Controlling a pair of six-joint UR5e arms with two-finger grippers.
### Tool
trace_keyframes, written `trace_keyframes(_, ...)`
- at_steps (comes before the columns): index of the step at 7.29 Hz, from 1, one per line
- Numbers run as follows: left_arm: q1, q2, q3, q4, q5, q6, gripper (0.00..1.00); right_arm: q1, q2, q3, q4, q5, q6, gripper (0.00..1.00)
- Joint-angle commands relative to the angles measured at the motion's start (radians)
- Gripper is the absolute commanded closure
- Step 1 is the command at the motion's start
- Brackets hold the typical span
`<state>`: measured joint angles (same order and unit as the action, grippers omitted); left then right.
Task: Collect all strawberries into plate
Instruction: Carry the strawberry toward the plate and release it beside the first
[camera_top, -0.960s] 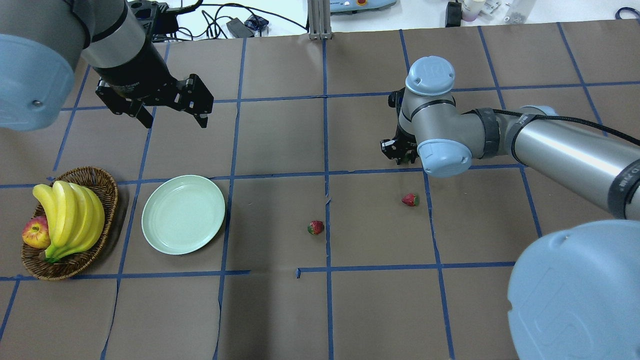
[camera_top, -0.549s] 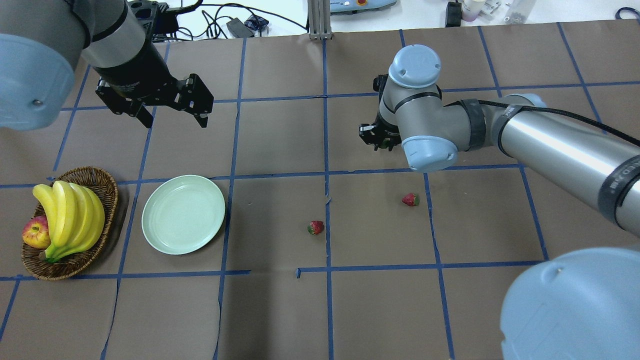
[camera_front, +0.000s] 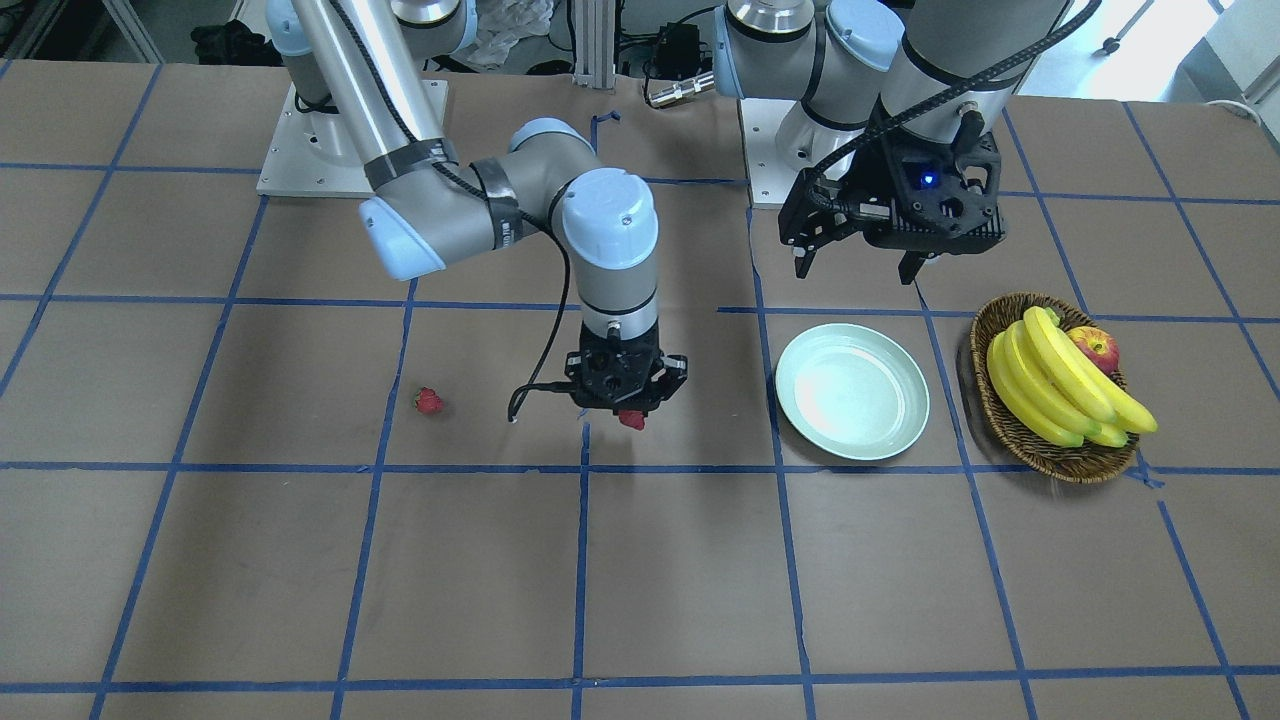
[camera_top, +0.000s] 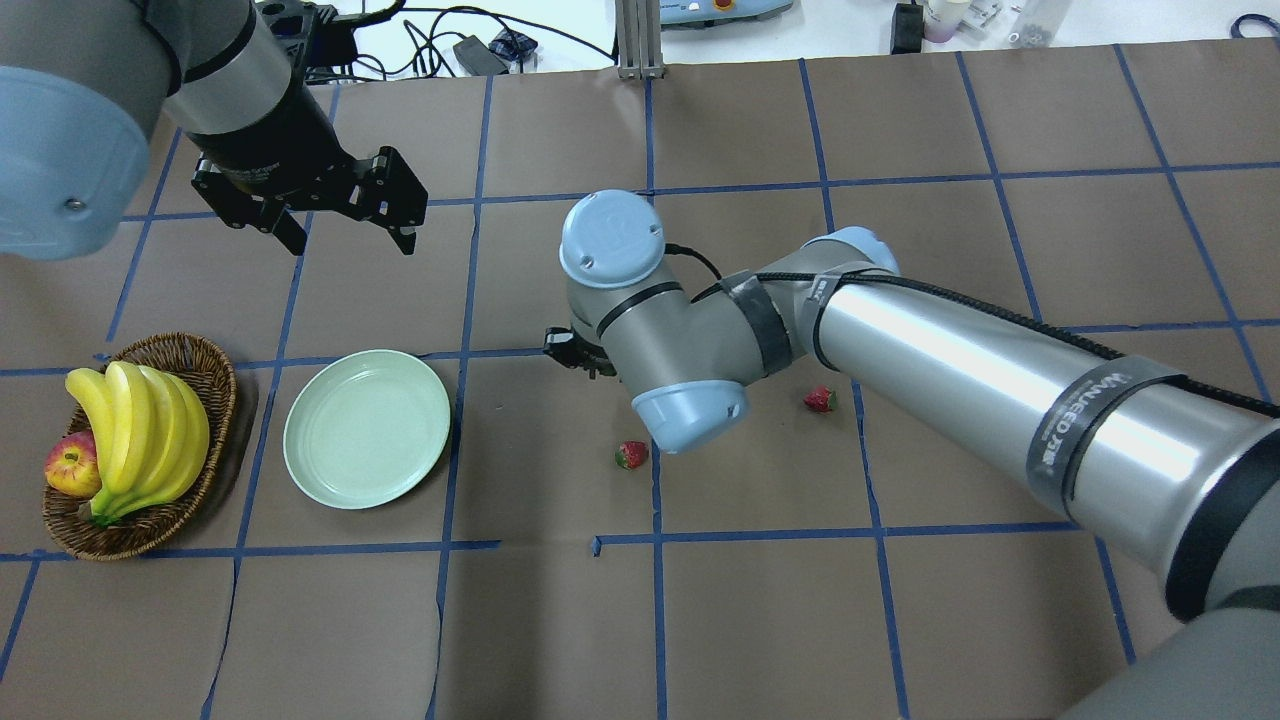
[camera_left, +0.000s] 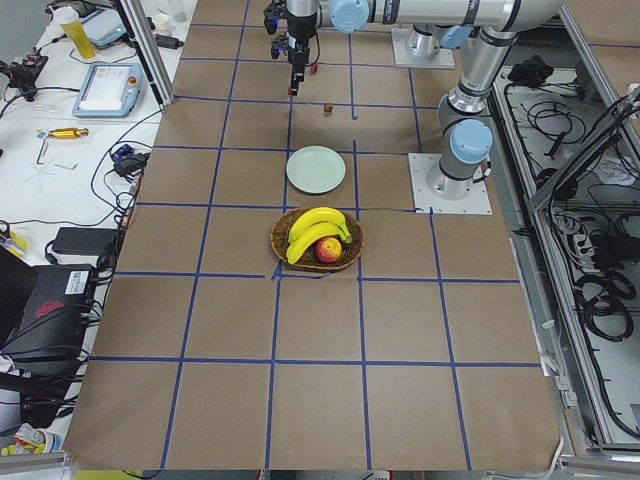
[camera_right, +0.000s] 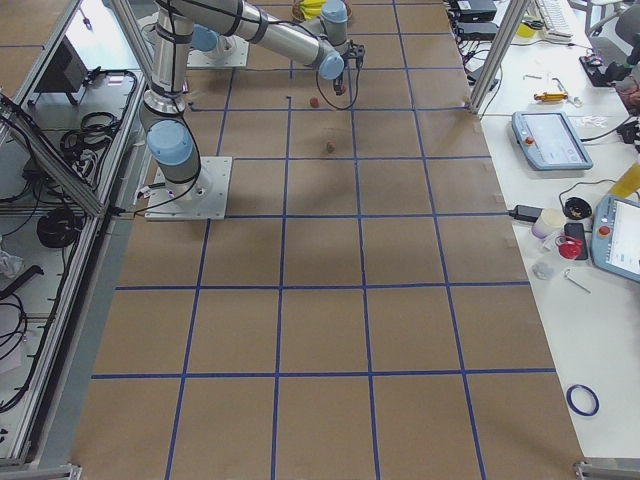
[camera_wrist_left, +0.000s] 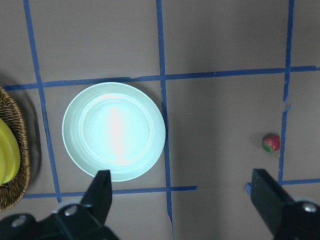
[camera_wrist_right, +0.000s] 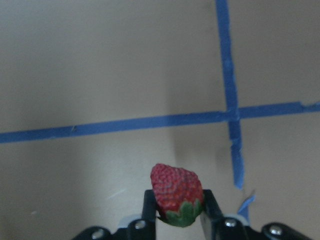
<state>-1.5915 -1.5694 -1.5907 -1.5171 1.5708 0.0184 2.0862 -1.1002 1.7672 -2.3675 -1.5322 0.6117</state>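
Note:
My right gripper (camera_wrist_right: 177, 202) is shut on a red strawberry (camera_wrist_right: 176, 194) with a green cap and holds it above the brown paper. From the front, that gripper (camera_front: 625, 408) hangs left of the pale green plate (camera_front: 852, 391), with the strawberry (camera_front: 631, 419) at its tips. From overhead its wrist hides most of it. Two more strawberries (camera_top: 631, 455) (camera_top: 820, 399) lie on the table. The plate (camera_top: 366, 428) has nothing on it. My left gripper (camera_top: 350, 240) hovers open beyond the plate, with the plate (camera_wrist_left: 113, 131) and one strawberry (camera_wrist_left: 271, 143) below it.
A wicker basket (camera_top: 205, 352) with bananas (camera_top: 140, 430) and an apple (camera_top: 70, 466) stands left of the plate. Blue tape lines divide the brown paper into squares. Cables and gear lie past the far edge.
My right arm has swung left across the table towards the plate's side, gripper still shut. The left arm, the plate and the two loose strawberries have not moved.

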Motion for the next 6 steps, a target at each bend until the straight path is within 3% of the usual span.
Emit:
trace_keyframes(1, 0.001, 0.000, 0.000, 0.000, 0.000, 0.000, 0.00, 0.061, 0.045, 0.006, -0.004, 0.041, 0.040, 0.86)
trace_keyframes(2, 0.001, 0.002, -0.002, 0.000, 0.000, 0.000, 0.00, 0.060, 0.048, 0.003, -0.004, 0.044, 0.037, 0.11)
trace_keyframes(3, 0.001, 0.002, -0.002, 0.000, 0.000, 0.001, 0.00, 0.060, 0.045, 0.003, -0.001, 0.046, 0.027, 0.00)
trace_keyframes(5, -0.001, 0.003, 0.000, 0.000, 0.000, 0.002, 0.00, 0.043, 0.030, 0.005, -0.006, 0.014, 0.014, 0.00)
trace_keyframes(6, 0.001, 0.002, 0.000, 0.000, 0.000, 0.002, 0.00, -0.003, 0.013, 0.008, -0.003, -0.076, -0.030, 0.00)
